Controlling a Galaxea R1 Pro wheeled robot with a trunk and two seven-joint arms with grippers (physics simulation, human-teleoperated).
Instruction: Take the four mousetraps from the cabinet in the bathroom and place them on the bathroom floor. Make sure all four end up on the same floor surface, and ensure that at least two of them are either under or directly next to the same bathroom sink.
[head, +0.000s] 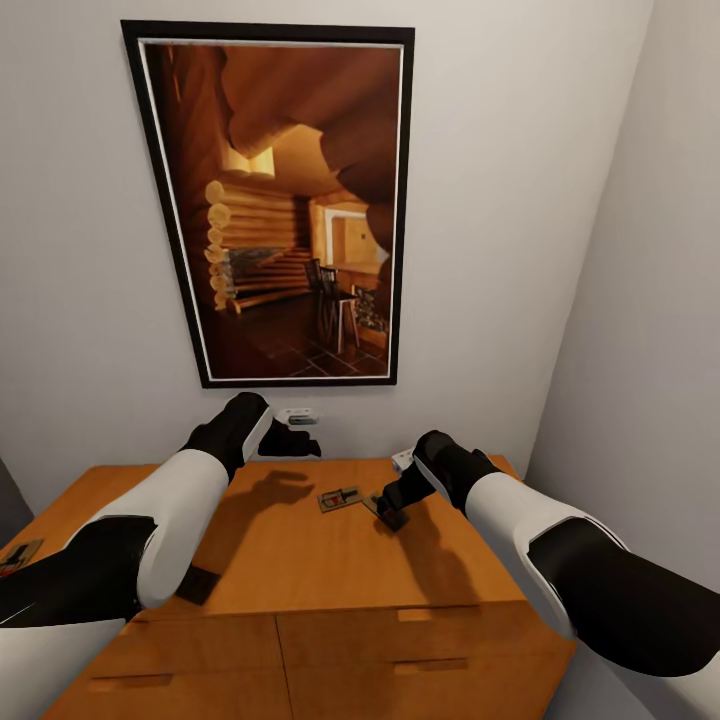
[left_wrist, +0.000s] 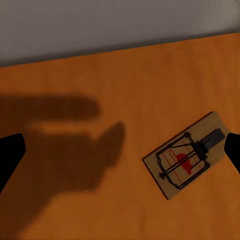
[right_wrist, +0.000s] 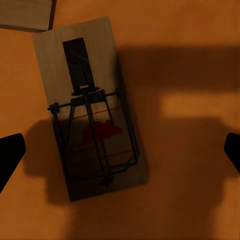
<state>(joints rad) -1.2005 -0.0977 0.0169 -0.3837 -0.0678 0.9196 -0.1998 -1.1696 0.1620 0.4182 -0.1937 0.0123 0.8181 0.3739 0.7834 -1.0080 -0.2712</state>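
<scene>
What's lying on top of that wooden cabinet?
On the cabinet top lie flat mousetraps: one mid-top, another beneath the right tool, one at its left edge. The arms hide more surface.

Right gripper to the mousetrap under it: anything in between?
Nothing visible. The right gripper hangs over the mousetrap, which lies flat on the cabinet top, jaws open to either side of it. A second mousetrap lies right next to it, toward the left gripper.
</scene>
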